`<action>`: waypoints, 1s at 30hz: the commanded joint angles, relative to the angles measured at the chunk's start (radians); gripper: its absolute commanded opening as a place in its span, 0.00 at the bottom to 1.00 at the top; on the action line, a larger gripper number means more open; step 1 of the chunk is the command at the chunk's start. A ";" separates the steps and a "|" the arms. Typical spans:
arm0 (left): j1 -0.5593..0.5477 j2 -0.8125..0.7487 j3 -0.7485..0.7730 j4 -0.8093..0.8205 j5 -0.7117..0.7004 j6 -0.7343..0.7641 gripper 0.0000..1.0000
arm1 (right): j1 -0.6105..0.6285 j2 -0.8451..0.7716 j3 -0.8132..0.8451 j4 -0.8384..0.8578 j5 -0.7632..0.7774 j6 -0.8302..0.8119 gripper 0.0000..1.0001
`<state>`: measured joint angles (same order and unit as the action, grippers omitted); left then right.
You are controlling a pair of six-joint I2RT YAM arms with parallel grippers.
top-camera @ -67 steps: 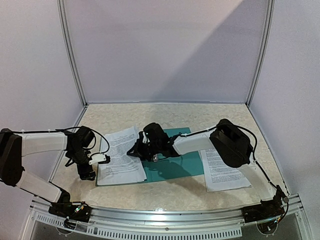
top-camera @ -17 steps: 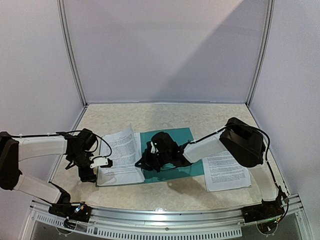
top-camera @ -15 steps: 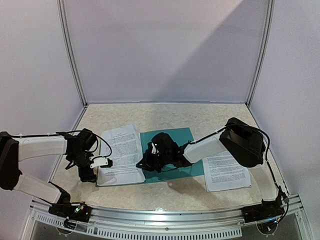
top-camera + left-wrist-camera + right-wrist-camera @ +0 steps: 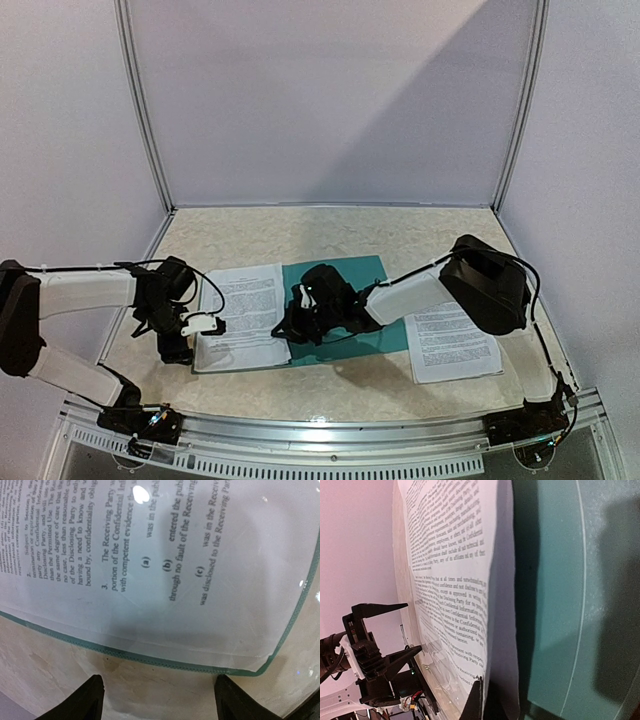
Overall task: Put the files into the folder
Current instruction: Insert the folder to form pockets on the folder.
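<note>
**A:** Which step is this?

**B:** Loading, I judge. A white printed paper sheet (image 4: 245, 315) lies along the left edge of the flat teal-green folder (image 4: 365, 295) on the bench (image 4: 330, 230). The right pincer (image 4: 298, 322) is at that seam, and I cannot tell its grip.

**A:** And the left pincer (image 4: 160, 702)?

**B:** It gapes wide, empty, left of the folder. Next, the sheet needs pushing leftward, further into the clear pocket.

Your files (image 4: 450, 555) are thin, matt white paper printed in black. The folder (image 4: 560, 580) has a smooth teal cover with a dull, faintly grained sheen. From the left wrist you see its front flap (image 4: 240, 630) as glossy, milky-clear plastic that catches a spot of glare. The table (image 4: 330, 225) looks like matt, speckled beige stone laminate. On the left gripper (image 4: 159, 680) the fingers (image 4: 85, 700) are matt black plastic. The arm shells (image 4: 85, 288) are smooth white plastic, and the frame rails (image 4: 140, 110) are pale brushed metal.
</note>
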<state>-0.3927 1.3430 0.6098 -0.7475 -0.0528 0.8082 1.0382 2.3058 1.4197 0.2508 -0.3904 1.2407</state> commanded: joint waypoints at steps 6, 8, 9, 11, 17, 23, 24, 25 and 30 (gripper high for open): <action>-0.019 0.084 -0.055 0.108 -0.027 0.012 0.78 | 0.011 0.089 0.085 0.052 -0.014 0.059 0.00; -0.019 0.085 -0.055 0.108 -0.027 0.012 0.78 | 0.012 0.093 0.072 0.074 -0.019 0.079 0.00; -0.019 0.085 -0.056 0.109 -0.028 0.012 0.78 | 0.013 0.089 0.063 0.081 -0.018 0.089 0.00; -0.019 0.085 -0.057 0.111 -0.028 0.012 0.78 | 0.013 0.076 0.040 0.084 -0.007 0.092 0.00; -0.019 0.088 -0.059 0.116 -0.030 0.012 0.78 | 0.013 0.001 0.016 0.013 0.058 0.035 0.00; -0.019 0.090 -0.059 0.116 -0.028 0.014 0.78 | -0.003 -0.012 0.022 0.040 0.102 0.022 0.00; -0.018 0.090 -0.058 0.117 -0.029 0.012 0.78 | -0.004 -0.006 0.030 0.040 0.105 0.024 0.00; -0.019 0.090 -0.059 0.117 -0.029 0.011 0.78 | -0.003 -0.001 0.040 0.037 0.104 0.025 0.00; -0.019 0.088 -0.061 0.116 -0.030 0.009 0.78 | -0.003 0.042 0.052 0.072 0.099 0.054 0.00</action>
<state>-0.3931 1.3621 0.6212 -0.7555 -0.0528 0.8192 1.0397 2.3291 1.4502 0.2966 -0.3214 1.2778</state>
